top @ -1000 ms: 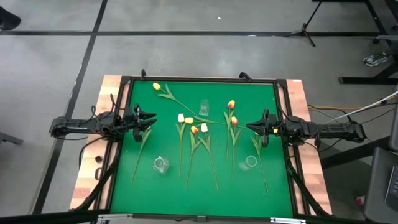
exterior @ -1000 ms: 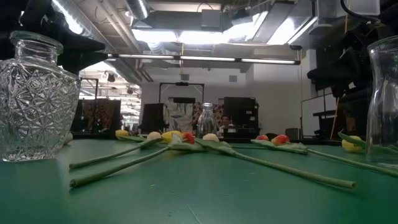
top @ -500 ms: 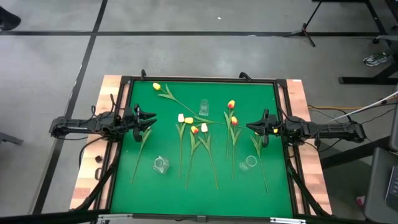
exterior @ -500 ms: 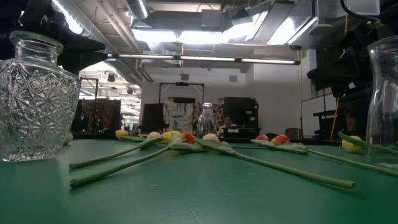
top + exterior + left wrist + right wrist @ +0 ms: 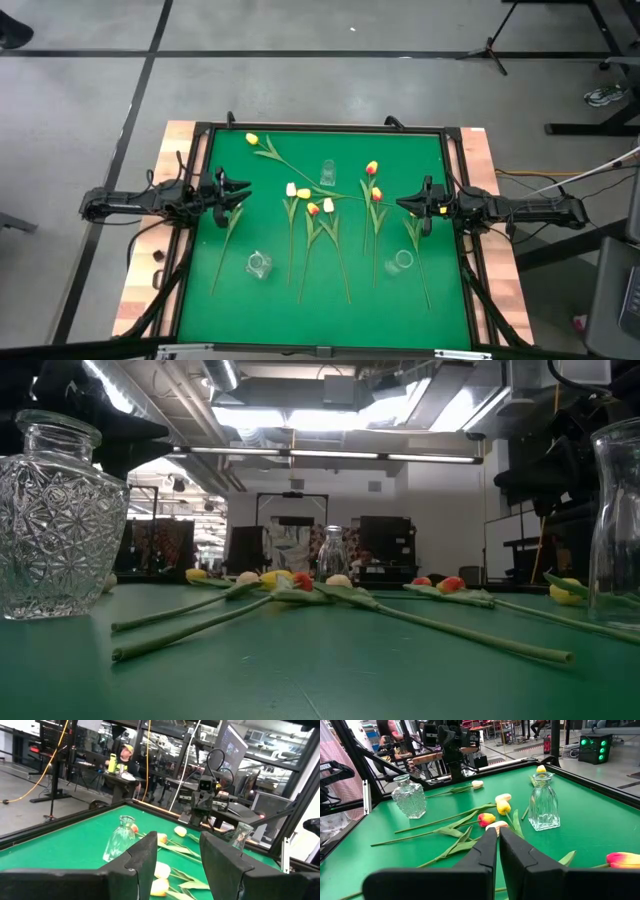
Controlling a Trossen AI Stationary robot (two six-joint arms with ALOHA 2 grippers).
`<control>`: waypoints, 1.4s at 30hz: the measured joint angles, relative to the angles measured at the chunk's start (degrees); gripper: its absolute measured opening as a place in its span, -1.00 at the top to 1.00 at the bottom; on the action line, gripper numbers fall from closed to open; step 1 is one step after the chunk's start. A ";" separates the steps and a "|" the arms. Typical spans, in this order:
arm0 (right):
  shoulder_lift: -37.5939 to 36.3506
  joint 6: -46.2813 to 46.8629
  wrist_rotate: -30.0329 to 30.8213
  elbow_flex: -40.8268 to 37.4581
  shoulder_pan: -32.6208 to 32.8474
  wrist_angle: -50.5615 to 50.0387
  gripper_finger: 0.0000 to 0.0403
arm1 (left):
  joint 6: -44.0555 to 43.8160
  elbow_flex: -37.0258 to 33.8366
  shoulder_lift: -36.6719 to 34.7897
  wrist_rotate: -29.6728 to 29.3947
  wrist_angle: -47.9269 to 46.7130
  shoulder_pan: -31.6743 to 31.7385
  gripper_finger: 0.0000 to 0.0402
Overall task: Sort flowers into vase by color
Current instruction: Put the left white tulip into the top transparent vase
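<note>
while both arms wait at the mat's edges, tulips [image 5: 318,222] lie flat across the green mat's [image 5: 230,300] middle, thin green stems, small yellow, cream and orange-red heads, left gripper [image 5: 240,192] at nine o'clock, fingers parted, empty, right gripper [image 5: 403,206] at three o'clock, fingers pressed together, empty

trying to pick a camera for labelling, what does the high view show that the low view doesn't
Only the high view shows both arms whole: the left hand open at the mat's left edge, the right hand shut at its right edge, neither holding anything. It also shows the full layout of the tulips and the whole green mat.

Only the low view shows the cut pattern on the near vase and the room behind the table.

Both show three glass vases and tulips lying flat on the mat, none in a vase.
</note>
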 joint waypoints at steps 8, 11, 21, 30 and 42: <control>-0.02 0.00 0.00 0.00 -0.01 0.00 0.89 | -1.34 0.00 0.00 0.19 2.62 0.00 0.28; -0.01 0.00 0.01 0.02 0.00 0.19 0.89 | -1.26 0.00 0.00 0.02 3.91 -0.02 0.28; -0.02 0.14 0.52 0.02 -0.02 1.57 0.89 | -1.43 0.00 0.02 -1.42 12.68 -0.02 0.28; -0.02 3.43 0.42 0.01 -0.01 9.49 0.89 | 2.36 2.30 0.31 -6.22 18.20 0.00 0.28; -0.02 3.06 2.05 0.00 0.00 21.61 0.89 | -4.75 21.70 19.52 -20.64 -2.21 0.00 0.28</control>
